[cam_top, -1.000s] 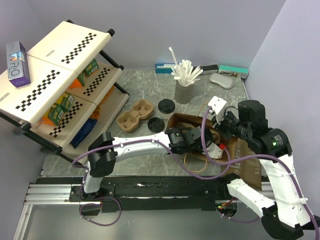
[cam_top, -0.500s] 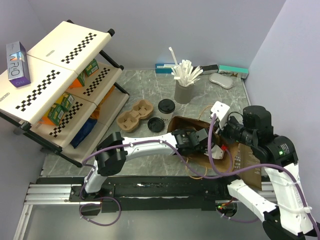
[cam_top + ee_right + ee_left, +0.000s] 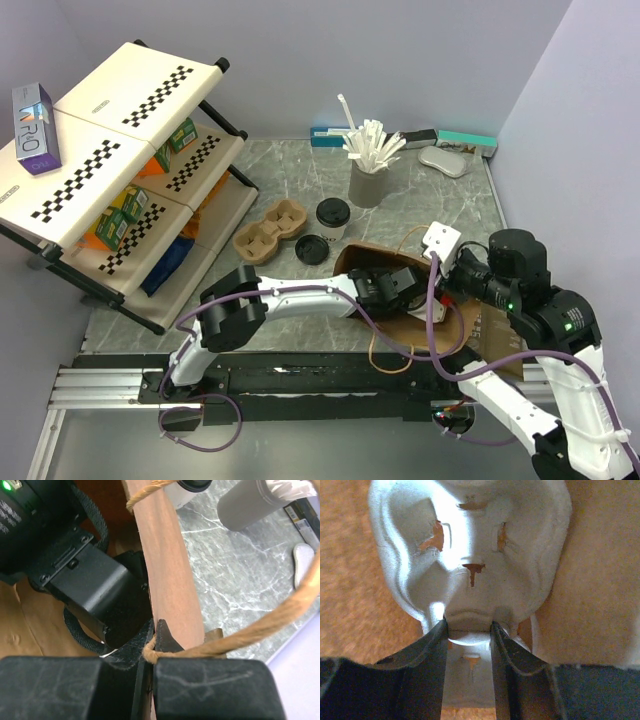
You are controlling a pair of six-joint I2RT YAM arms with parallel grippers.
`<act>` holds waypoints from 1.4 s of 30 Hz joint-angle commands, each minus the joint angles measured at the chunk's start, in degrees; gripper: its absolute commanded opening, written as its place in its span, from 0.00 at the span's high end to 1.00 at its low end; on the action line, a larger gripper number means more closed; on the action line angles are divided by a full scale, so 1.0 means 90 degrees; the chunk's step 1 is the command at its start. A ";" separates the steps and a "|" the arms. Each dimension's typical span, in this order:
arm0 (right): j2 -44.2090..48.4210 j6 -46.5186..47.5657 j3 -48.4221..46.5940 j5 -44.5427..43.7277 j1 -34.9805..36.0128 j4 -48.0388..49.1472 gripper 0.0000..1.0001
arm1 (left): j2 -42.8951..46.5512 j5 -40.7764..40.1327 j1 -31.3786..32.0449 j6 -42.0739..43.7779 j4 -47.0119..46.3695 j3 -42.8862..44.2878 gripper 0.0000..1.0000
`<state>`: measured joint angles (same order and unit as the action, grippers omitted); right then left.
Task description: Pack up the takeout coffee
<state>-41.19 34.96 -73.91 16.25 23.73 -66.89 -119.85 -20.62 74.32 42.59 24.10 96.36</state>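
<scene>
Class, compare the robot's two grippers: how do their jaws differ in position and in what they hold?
The left gripper is inside the paper bag; the right gripper is at its rim. The left jaws stand apart, clamped on a pulp cup carrier; the right jaws are pinched shut on the bag's edge by the twine handle. Both hold something.

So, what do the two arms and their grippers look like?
The left arm and the right arm are white tubes with black rounded joints and loose purple cables. The left gripper and the right gripper have flat black fingers.
</scene>
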 commanded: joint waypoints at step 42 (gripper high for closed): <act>-0.0013 -0.1149 -0.0079 0.1153 0.0069 0.0060 1.00 | -0.0814 -0.1507 0.0033 0.0034 -0.1037 0.0436 0.97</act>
<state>-40.84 28.75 -72.36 20.18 24.08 -65.47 -125.62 -28.97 75.24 42.63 17.78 97.73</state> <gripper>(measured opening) 0.022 0.395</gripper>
